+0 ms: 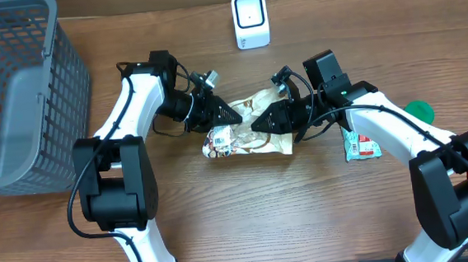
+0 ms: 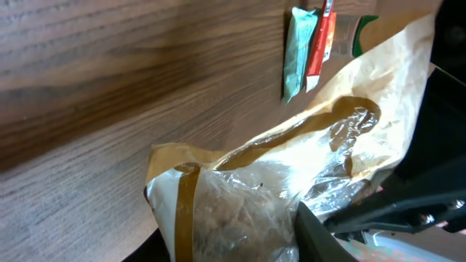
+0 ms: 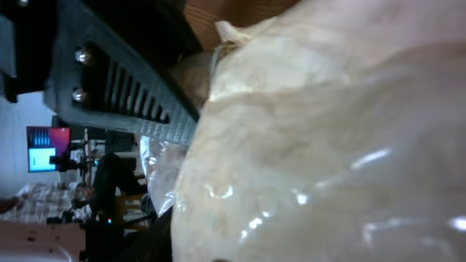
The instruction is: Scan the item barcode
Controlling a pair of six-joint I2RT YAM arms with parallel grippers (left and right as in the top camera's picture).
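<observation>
Wood-grain table (image 1: 224,222) carries a grey basket (image 1: 16,88) at its left edge and a white scanner (image 1: 250,20) at the far side. The snack bag (image 1: 247,142) lies at centre between both arms, well short of the scanner. The right gripper (image 1: 260,122) is closing on the bag; the left gripper (image 1: 231,113) meets its upper-left edge, its grip indeterminate.

Grey mesh basket (image 1: 16,88) far left; teal-red packet (image 1: 359,147) right, green round thing (image 1: 419,110) near it.
</observation>
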